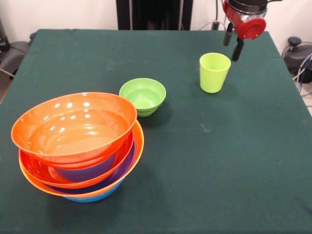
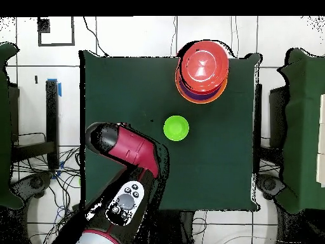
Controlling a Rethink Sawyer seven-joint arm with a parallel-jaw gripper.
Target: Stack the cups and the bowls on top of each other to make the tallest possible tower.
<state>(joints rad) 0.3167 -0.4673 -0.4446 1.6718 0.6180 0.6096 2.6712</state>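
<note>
The end effector [image 1: 232, 43] hangs at the top right of the front view, just above and behind the lime-green tumbler [image 1: 214, 72]. Its two dark fingers [image 1: 237, 50] point down with a gap between them, so it is open and holds nothing. They do not touch the tumbler.

The tumbler stands upright on the green surface [image 1: 219, 161], open side up. To its left, a bit closer to the camera, sits the small lime-green bowl [image 1: 143, 96], also open side up and on its own.

Close to the bowl but well apart from the tumbler, at the near left of the surface, is the tower [image 1: 80, 146]. It is a stack of bowls nested inside each other. A big orange bowl [image 1: 73, 124] sits on top, tilted a little. Under it show a red-orange rim, some purple, another orange rim, and blue at the very bottom.

In the overhead view the red arm [image 2: 130, 152] covers the tumbler, while the small green bowl [image 2: 176, 128] and the tower [image 2: 202, 71] show clearly.
</note>
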